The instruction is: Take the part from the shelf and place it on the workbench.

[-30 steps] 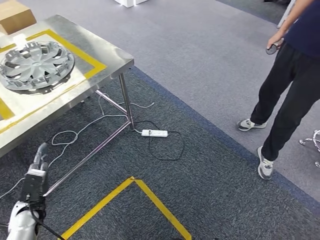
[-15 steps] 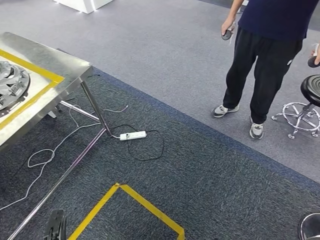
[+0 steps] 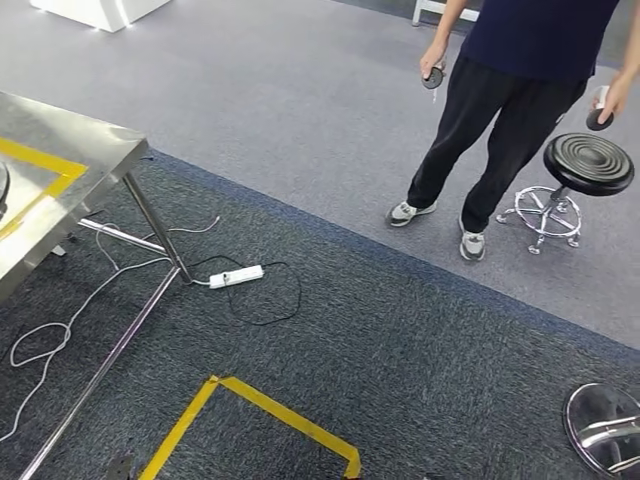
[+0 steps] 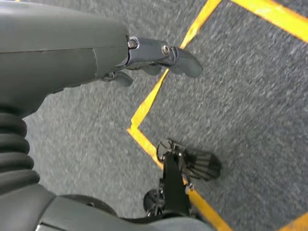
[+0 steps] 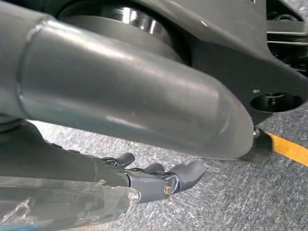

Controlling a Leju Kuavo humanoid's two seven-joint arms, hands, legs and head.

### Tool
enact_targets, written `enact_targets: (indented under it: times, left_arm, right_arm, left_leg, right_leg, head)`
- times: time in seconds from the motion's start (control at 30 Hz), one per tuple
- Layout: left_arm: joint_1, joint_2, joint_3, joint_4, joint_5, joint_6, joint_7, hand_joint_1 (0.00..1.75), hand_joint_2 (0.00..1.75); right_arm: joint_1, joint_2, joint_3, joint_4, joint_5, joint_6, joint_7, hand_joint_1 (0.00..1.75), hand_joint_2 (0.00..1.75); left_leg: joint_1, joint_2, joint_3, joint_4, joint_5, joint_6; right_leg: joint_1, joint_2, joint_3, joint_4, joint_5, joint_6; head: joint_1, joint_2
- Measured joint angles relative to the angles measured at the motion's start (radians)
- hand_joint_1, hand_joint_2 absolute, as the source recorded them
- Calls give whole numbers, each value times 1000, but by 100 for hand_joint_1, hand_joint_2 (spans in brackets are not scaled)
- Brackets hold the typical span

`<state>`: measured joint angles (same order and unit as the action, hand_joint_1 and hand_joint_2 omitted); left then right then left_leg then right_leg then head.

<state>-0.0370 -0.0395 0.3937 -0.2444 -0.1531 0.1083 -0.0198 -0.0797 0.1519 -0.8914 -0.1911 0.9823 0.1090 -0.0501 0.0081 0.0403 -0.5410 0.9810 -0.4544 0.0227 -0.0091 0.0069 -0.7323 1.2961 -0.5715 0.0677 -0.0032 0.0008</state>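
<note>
Your widest landmark is the carpeted floor [image 3: 423, 340], dark grey close in and lighter beyond, with yellow tape [image 3: 256, 400] marking a corner at the robot's feet. At the left edge stands the steel tabletop [image 3: 68, 150] with its own yellow border; only a dark sliver at that edge could be the part, and you cannot tell from here. No shelf is in front of you, so judge the task as either finished or between cycles rather than mid-carry.

A person [image 3: 521, 90] stands on the lighter carpet beside a black stool [image 3: 589, 165], a small dark object in each hand. A white power strip [image 3: 236, 276] and loose cables lie near the table leg.

Both arms hang toward the floor. The left hand [image 4: 145, 55] carries nothing, its fingers [image 4: 185, 61] extended and loosely apart. The right hand [image 5: 152, 180] is likewise empty, fingers [image 5: 190, 172] slack and slightly curled.
</note>
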Motion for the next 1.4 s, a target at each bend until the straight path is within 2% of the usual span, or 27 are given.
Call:
enact_targets:
  times: [0.03, 0.07, 0.13, 0.17, 0.2, 0.27, 0.33, 0.4, 0.47, 0.5, 0.53, 0.57, 0.63, 0.7, 0.77, 0.83, 0.9, 0.97, 1.0, 1.03, 1.1, 1.17, 1.2, 1.27, 1.3, 1.33, 1.4]
  left_arm:
    - [-2, -1, 0, 3, -5, -1, 14, 0, 175]
    - [-4, -3, 0, 5, -7, -4, 32, 0, 175]
    - [-5, -8, 0, 8, -6, -10, 63, 0, 175]
    - [-5, -11, 0, 10, -5, -12, 73, 0, 175]
    - [-5, -14, 0, 12, -6, -13, 78, 0, 175]
    - [-9, -21, 0, 15, -17, -15, 87, 0, 175]
    - [-11, -27, -2, 17, -45, -16, 97, 0, 175]
    - [-7, -33, -12, 22, -87, -15, 111, 0, 175]
    - [-1, -36, -31, 28, -129, -11, 130, 0, 175]
    - [1, -37, -41, 30, -146, -8, 138, 0, 175]
    - [2, -37, -51, 30, -159, -7, 144, 0, 175]
    - [3, -38, -60, 31, -167, -8, 148, 0, 175]
    - [3, -41, -75, 33, -176, -14, 151, 0, 175]
    - [2, -45, -86, 35, -181, -19, 155, 0, 175]
    - [0, -50, -93, 35, -183, -24, 160, 0, 175]
    - [-1, -55, -98, 35, -182, -29, 161, 0, 175]
    - [0, -60, -100, 35, -182, -36, 158, 0, 175]
    - [2, -65, -102, 36, -183, -43, 153, 0, 175]
    - [2, -67, -103, 36, -187, -45, 152, 0, 175]
    - [1, -68, -104, 36, -191, -47, 151, 0, 175]
    - [-1, -71, -106, 36, -203, -51, 151, 0, 175]
    - [-2, -76, -111, 36, -214, -55, 154, 0, 175]
    - [-3, -79, -114, 36, -219, -56, 157, 0, 175]
    - [-4, -82, -120, 37, -226, -56, 162, 0, 175]
    - [-5, -83, -123, 37, -230, -56, 163, 0, 175]
    - [-6, -84, -125, 37, -232, -56, 163, 0, 175]
    - [-5, -84, -128, 37, -235, -55, 163, 0, 175]
  right_arm:
    - [-3, 0, 0, 0, -6, 1, -6, 0, 0]
    - [-7, -1, 0, 0, -15, 4, -13, 0, 0]
    - [-23, -2, -1, -1, -32, 11, -26, 0, 0]
    - [-31, -2, -1, -1, -37, 13, -31, 0, 0]
    - [-37, -2, -1, -2, -39, 13, -35, 0, 0]
    - [-39, -3, -2, -2, -41, 12, -39, 0, 0]
    - [-37, -6, -3, -2, -45, 8, -38, 0, 0]
    - [-35, -8, -5, -2, -52, 3, -29, 0, 0]
    - [-28, -8, -13, -2, -71, 1, -10, 0, 0]
    - [-21, -8, -21, -2, -84, 1, 2, 0, 0]
    - [-15, -8, -31, -2, -97, 1, 15, 0, 0]
    - [-10, -8, -41, -2, -106, -1, 29, 0, 0]
    - [-5, -8, -55, -2, -115, -7, 55, 0, 0]
    - [-5, -8, -68, -2, -125, -12, 70, 0, 0]
    - [-1, -8, -85, -2, -144, -11, 70, 0, 0]
    - [3, -9, -103, -2, -162, -5, 54, 0, 0]
    - [-1, -12, -115, -3, -166, 4, 27, 0, 0]
    - [-10, -14, -120, -3, -162, 11, 1, 0, 0]
    - [-13, -15, -120, -3, -160, 14, -8, 0, 0]
    - [-16, -16, -121, -3, -159, 16, -17, 0, 0]
    - [-24, -19, -121, -4, -158, 20, -29, 0, 0]
    - [-38, -21, -122, -5, -157, 24, -40, 0, 0]
    - [-45, -21, -122, -5, -156, 26, -43, 0, 0]
    - [-51, -21, -122, -5, -156, 26, -48, 0, 0]
    - [-51, -21, -122, -5, -156, 25, -48, 0, 0]
    - [-51, -22, -122, -6, -157, 23, -46, 0, 0]
    - [-49, -22, -122, -6, -153, 16, -42, 0, 0]
  left_leg:
    - [0, 11, 1, 0, -1, -1]
    - [0, 22, 4, 1, -3, -4]
    - [-5, 42, 10, 4, -10, -14]
    - [-7, 51, 13, 5, -12, -19]
    - [-9, 60, 14, 6, -13, -25]
    - [-6, 69, 17, 5, -14, -36]
    - [-1, 32, 5, 34, -41, -47]
    - [2, -18, -45, 147, -105, -52]
    - [1, -33, -107, 272, -151, -52]
    - [1, -35, -121, 293, -146, -51]
    - [2, -37, -116, 274, -122, -49]
    - [2, -44, -94, 222, -84, -47]
    - [8, -85, -35, 86, -20, -44]
    - [10, -117, -6, 19, -5, -39]
    - [7, -102, -4, 12, -6, -28]
    - [7, -79, -2, 7, -1, -13]
    - [4, -53, -1, 4, -1, -2]
    - [-1, -25, 0, 4, -2, 2]
    - [-2, -11, 0, 5, -3, 2]
    - [-3, 1, 2, 5, -4, 2]
    - [-4, 21, 7, 6, -8, -1]
    - [-9, 38, 14, 8, -14, -10]
    - [-12, 45, 16, 9, -16, -15]
    - [-11, 61, 18, 8, -18, -25]
    - [-9, 57, 18, 10, -21, -30]
    - [-7, 41, 13, 24, -33, -36]
    - [-4, -7, -27, 114, -88, -44]
  right_leg:
    - [-1, -4, 20, -32, 21, 0]
    - [-1, -15, 58, -95, 52, 0]
    - [0, -55, 137, -231, 103, -5]
    - [2, -67, 159, -269, 115, -10]
    - [4, -70, 167, -283, 119, -16]
    - [5, -49, 162, -284, 123, -30]
    - [2, -29, 161, -289, 129, -43]
    - [0, -6, 159, -291, 133, -52]
    - [1, 20, 158, -291, 134, -55]
    - [2, 34, 158, -291, 134, -56]
    - [1, 47, 158, -291, 134, -55]
    - [1, 61, 159, -290, 135, -54]
    - [0, 87, 156, -287, 136, -47]
    - [-1, 109, 149, -286, 138, -35]
    - [-4, 128, 140, -291, 142, -20]
    - [-3, 97, 122, -268, 126, -10]
    - [0, 35, 72, -163, 65, -5]
    - [0, 7, 10, -30, 6, -2]
    - [-1, 2, -3, 0, 0, -1]
    - [-1, -1, 6, -11, 14, 0]
    - [0, -23, 78, -134, 77, -3]
    - [3, -54, 144, -251, 117, -11]
    - [5, -61, 158, -275, 123, -17]
    - [8, -44, 158, -280, 126, -30]
    - [8, -34, 156, -282, 128, -35]
    - [6, -25, 156, -285, 131, -41]
    - [2, -6, 156, -289, 135, -51]
  head:
    - [0, 0]
    - [0, 0]
    - [1, 0]
    - [-1, 0]
    - [-3, 0]
    - [-6, 0]
    - [-8, 0]
    - [-11, 0]
    - [-12, 0]
    - [-12, 0]
    - [-12, 0]
    - [-12, 0]
    - [-12, 0]
    - [-11, 0]
    - [-11, 0]
    - [-7, 0]
    - [-2, 0]
    - [-1, 0]
    - [-1, 0]
    - [0, 0]
    - [0, 0]
    - [-1, 0]
    - [-2, 0]
    - [-3, 0]
    - [-3, 0]
    - [-4, 0]
    - [-7, 0]
